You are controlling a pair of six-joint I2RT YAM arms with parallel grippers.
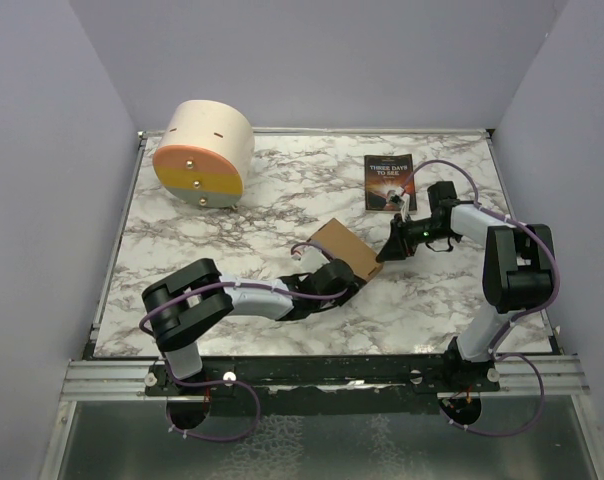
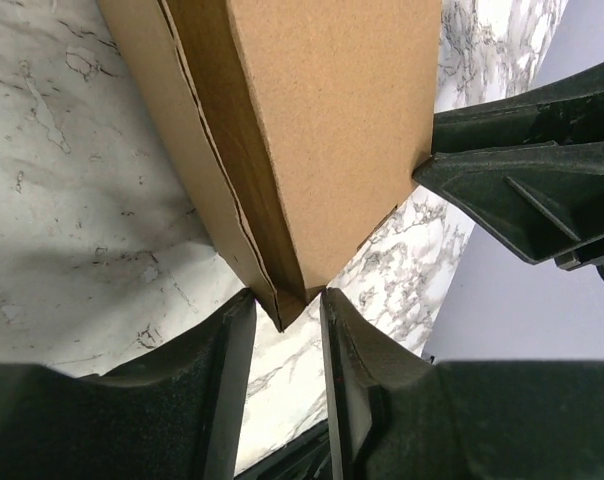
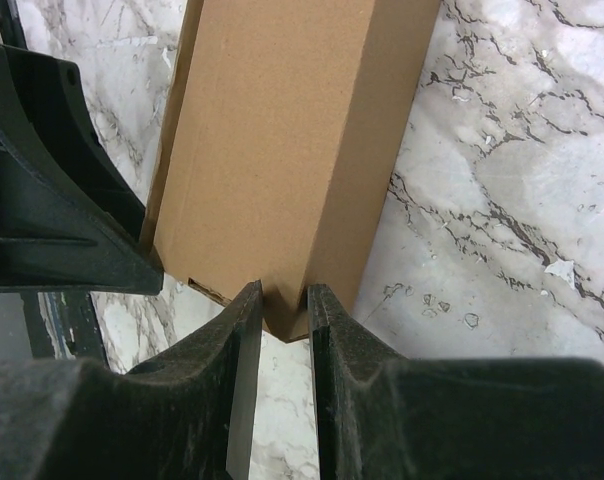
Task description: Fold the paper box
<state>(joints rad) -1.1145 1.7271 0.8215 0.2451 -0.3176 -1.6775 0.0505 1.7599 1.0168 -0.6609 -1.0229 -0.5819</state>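
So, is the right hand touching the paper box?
Touching. The right wrist view shows a corner of the paper box wedged between the fingers of the right hand, pressed against both.

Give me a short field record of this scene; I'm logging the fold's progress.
box: brown cardboard paper box, already box-shaped, tilted, mid-table
left gripper: box corner between its fingers, grip unclear
right gripper: shut on another corner
far side: dark-covered paperback book; cream cylinder with an orange-yellow face
surface: marble-patterned table
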